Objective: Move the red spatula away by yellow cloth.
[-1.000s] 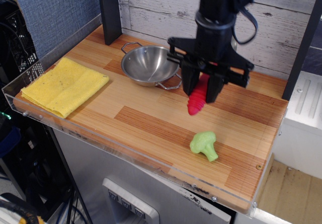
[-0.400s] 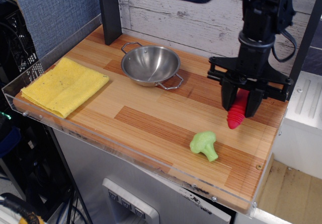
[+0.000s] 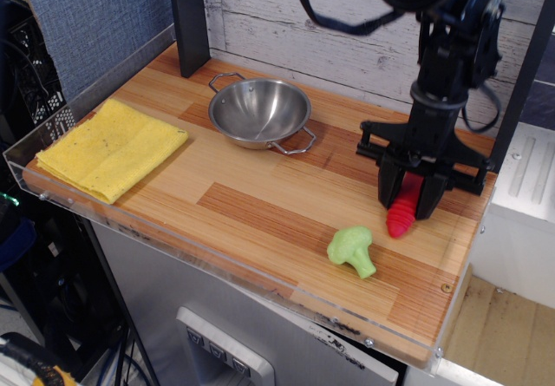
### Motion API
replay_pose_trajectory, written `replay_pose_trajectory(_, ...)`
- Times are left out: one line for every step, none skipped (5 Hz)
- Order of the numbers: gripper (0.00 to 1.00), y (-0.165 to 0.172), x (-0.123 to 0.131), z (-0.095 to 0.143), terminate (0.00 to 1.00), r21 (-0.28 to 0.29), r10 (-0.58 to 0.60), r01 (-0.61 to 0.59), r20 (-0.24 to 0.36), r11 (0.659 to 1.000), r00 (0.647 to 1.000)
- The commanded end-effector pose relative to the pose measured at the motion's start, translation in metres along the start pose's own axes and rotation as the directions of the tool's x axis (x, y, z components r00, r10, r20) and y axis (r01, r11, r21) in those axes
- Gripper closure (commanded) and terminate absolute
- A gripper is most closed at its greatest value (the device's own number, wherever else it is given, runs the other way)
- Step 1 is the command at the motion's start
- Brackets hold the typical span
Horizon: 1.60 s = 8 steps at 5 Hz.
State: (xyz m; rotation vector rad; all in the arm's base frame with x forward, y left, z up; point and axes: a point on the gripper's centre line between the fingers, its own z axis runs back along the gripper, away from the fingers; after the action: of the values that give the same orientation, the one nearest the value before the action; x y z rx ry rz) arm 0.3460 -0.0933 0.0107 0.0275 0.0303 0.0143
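The red spatula (image 3: 402,213) shows only its ribbed red handle, held between my gripper's fingers at the right side of the table; its lower end is at or just above the wood. Its silver bowl is hidden behind the gripper. My gripper (image 3: 411,193) is shut on the handle, pointing down. The yellow cloth (image 3: 111,147) lies flat at the far left of the table, far from the gripper.
A steel pan (image 3: 259,112) with two handles stands at the back middle. A green broccoli toy (image 3: 352,249) lies near the front, just left of the gripper. A dark post (image 3: 189,17) stands at the back left. The table's right edge (image 3: 473,256) is close to the gripper.
My gripper carried the red spatula from beside the pan to the right side of the table, then lowered it toward the wood.
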Motion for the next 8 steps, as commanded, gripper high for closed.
replay_pose_trajectory(1.0,0.01,0.005,0.006,0.0,-0.005,0.016,-0.016,0.018,1.0,1.0)
replay_pose_trajectory(0.0,0.013,0.001,0.016,0.0,-0.007,0.014,-0.014,0.035,1.0,0.999)
replay_pose_trajectory(0.0,0.013,-0.002,0.03,0.0,0.011,0.018,-0.019,0.076,1.0,0.997)
replay_pose_trajectory(0.0,0.021,-0.006,0.042,0.0,0.01,0.036,-0.038,0.116,0.999,0.993)
replay_pose_trajectory(0.0,0.035,-0.015,0.063,0.0,-0.026,0.06,-0.056,0.178,0.998,0.982)
replay_pose_trajectory(0.0,0.059,-0.032,0.095,0.0,-0.05,0.056,-0.046,0.23,0.998,0.972)
replay_pose_trajectory(0.0,0.081,-0.049,0.108,0.0,-0.035,-0.006,0.014,0.21,0.999,0.978)
replay_pose_trajectory(0.0,0.094,-0.059,0.114,0.0,-0.028,-0.096,0.102,0.165,0.994,0.982)
